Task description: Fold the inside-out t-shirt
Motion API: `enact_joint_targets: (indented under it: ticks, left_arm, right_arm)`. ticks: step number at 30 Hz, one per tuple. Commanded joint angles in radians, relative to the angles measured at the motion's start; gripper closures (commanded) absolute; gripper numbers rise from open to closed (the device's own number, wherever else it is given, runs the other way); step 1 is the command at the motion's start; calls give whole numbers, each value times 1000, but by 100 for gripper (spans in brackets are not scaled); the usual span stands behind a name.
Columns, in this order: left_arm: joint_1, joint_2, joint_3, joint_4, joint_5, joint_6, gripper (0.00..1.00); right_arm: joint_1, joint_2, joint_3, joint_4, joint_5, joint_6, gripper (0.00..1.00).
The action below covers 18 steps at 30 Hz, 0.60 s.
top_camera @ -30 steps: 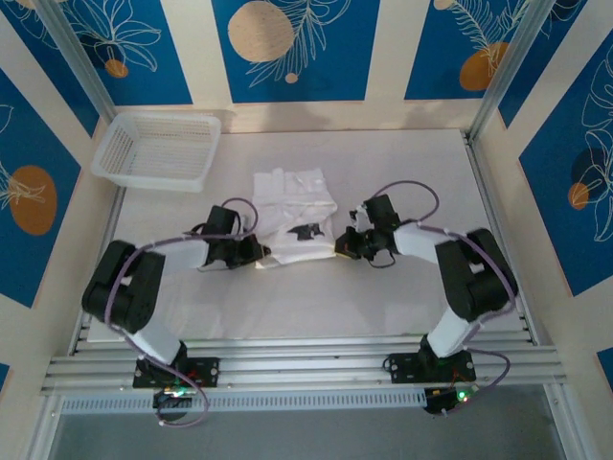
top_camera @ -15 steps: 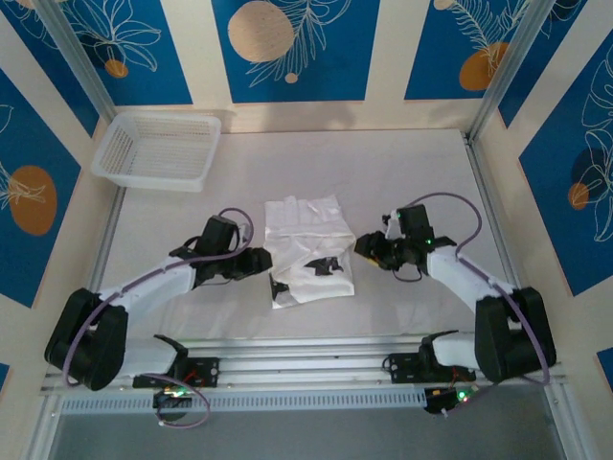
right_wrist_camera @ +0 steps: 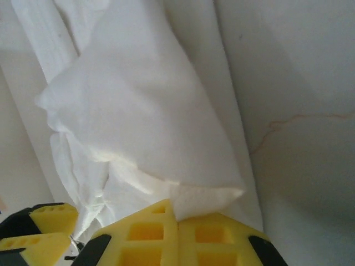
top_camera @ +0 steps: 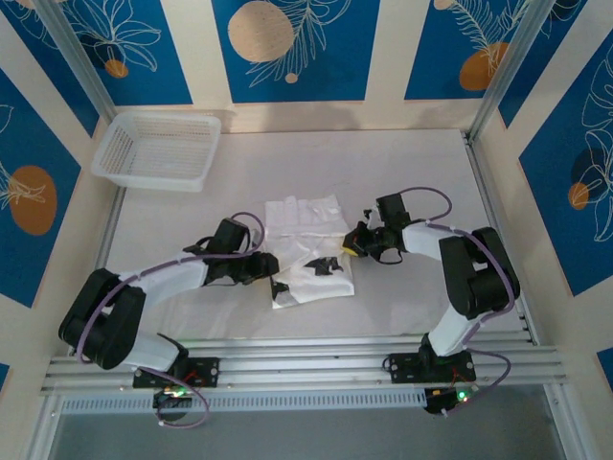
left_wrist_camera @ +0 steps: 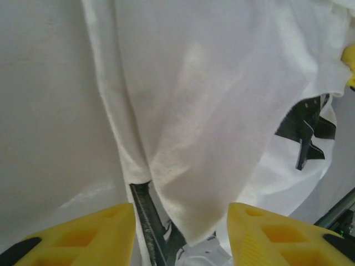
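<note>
Right gripper (top_camera: 351,245) has slid in to the shirt's right edge since half a second back, its elbow tucked in. The left gripper (top_camera: 272,267) has edged closer on the other side, and the cloth has barely shifted.

In the right wrist view the yellow fingers (right_wrist_camera: 150,238) are pressed together and pinch a small corner of the inside-out t-shirt (right_wrist_camera: 138,111). In the left wrist view the fingers (left_wrist_camera: 72,230) are about half open. A loose fold of the shirt lies just ahead between them, ungripped.

Judgement on the step: the left side needs its grab before any lift.
- It should close on the full edge and take every layer, since thin cloth slips and peels apart.
- After that, both grippers should rise level and travel together, keeping the span taut so the fold lands flat.
- The right pinch looks shallow, so a hard tug could lose it.

The shirt (top_camera: 305,225) sits mid-table (top_camera: 412,163) between the two grippers. It is white, soft and wrinkled, already a rough partly folded rectangle. Its near end is messier, with dark markings (top_camera: 324,266) showing. The mesh basket (top_camera: 158,149) sits well apart at the far left corner.
</note>
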Motion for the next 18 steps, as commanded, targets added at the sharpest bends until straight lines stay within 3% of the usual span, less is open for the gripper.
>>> enact_joint_targets:
  ticks: [1, 9, 12, 16, 18]
  left_arm:
    - [-24, 26, 35, 30, 49, -11, 56]
    - [-54, 116, 68, 106, 61, -51, 61]
    - [-55, 124, 78, 106, 58, -55, 74]
    - [-54, 103, 88, 79, 49, -48, 100]
    - [-52, 82, 103, 41, 26, -42, 100]
  right_arm:
    - [9, -63, 21, -19, -2, -5, 100]
    - [18, -79, 3, -31, 8, -1, 100]
    - [23, -78, 2, -28, 11, 3, 100]
    - [27, -80, 8, -38, 14, 12, 100]
    - [27, -85, 22, -57, 22, 27, 100]
